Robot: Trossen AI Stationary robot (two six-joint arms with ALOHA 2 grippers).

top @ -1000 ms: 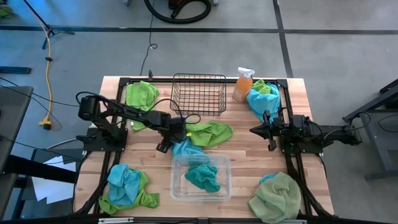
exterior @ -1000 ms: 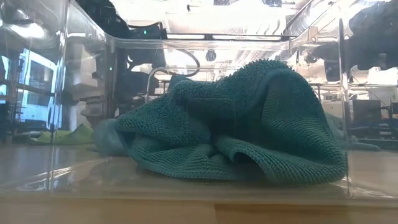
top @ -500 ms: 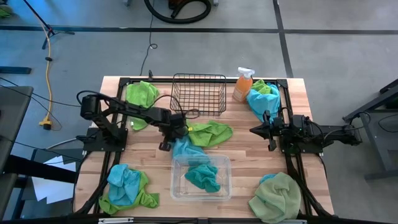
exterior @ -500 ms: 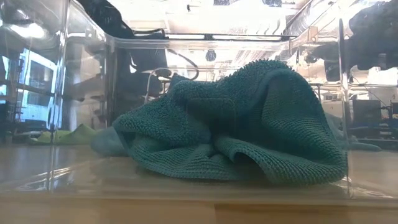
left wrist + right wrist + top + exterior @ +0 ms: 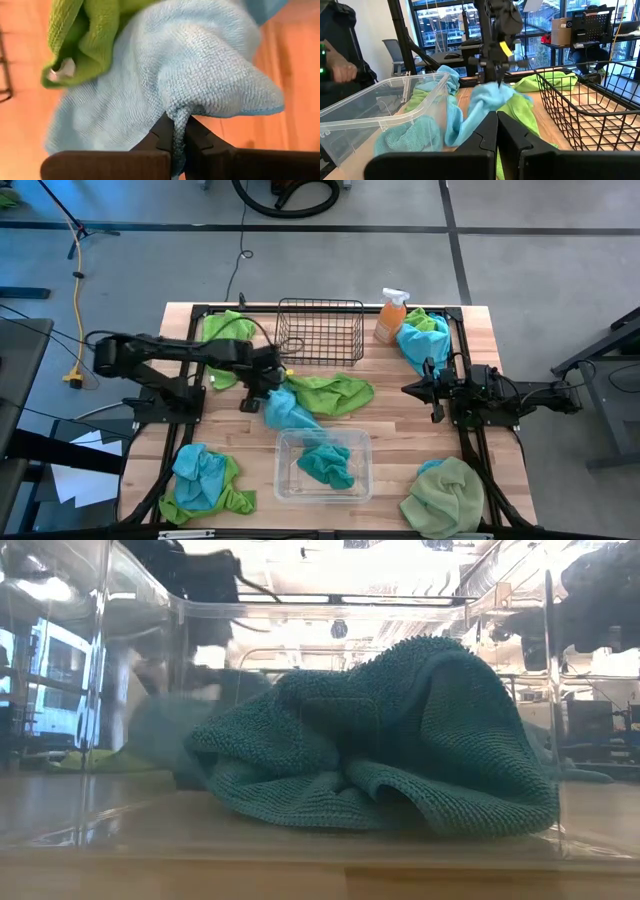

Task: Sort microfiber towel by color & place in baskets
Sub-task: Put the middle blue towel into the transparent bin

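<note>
Between the black wire basket [image 5: 319, 330] and the clear tub [image 5: 322, 465], near the middle of the desk [image 5: 400, 430]: one turquoise towel [image 5: 285, 412], pinched at a gathered fold by the left gripper [image 5: 262, 383]. The left wrist view shows the fingers [image 5: 165, 136] closed tight on that fold, the cloth [image 5: 190, 65] hanging away from them. The cloth trails from the grip toward the tub, its long axis running on a slant from the fingers down to the tub's near rim, where its lower end looks to rest. A lime green towel [image 5: 335, 392] lies just beside it, touching it on the side toward the right arm.

The tub lies on the far side of the towel from the left gripper, so the carry likely runs along the cloth's own axis; the left arm is the nearer by far. Another turquoise towel [image 5: 326, 467] already sits inside the tub.

Right gripper [image 5: 432, 390]: parked at the desk's right side, well apart, fingers closed on nothing.

Change from a second ago: the left fingers, then spread over the towel, have shut on it, and the arm has drawn back toward its base, lifting and stretching the cloth out; the low view now shows it raised behind the tub wall [image 5: 140, 690].
</note>
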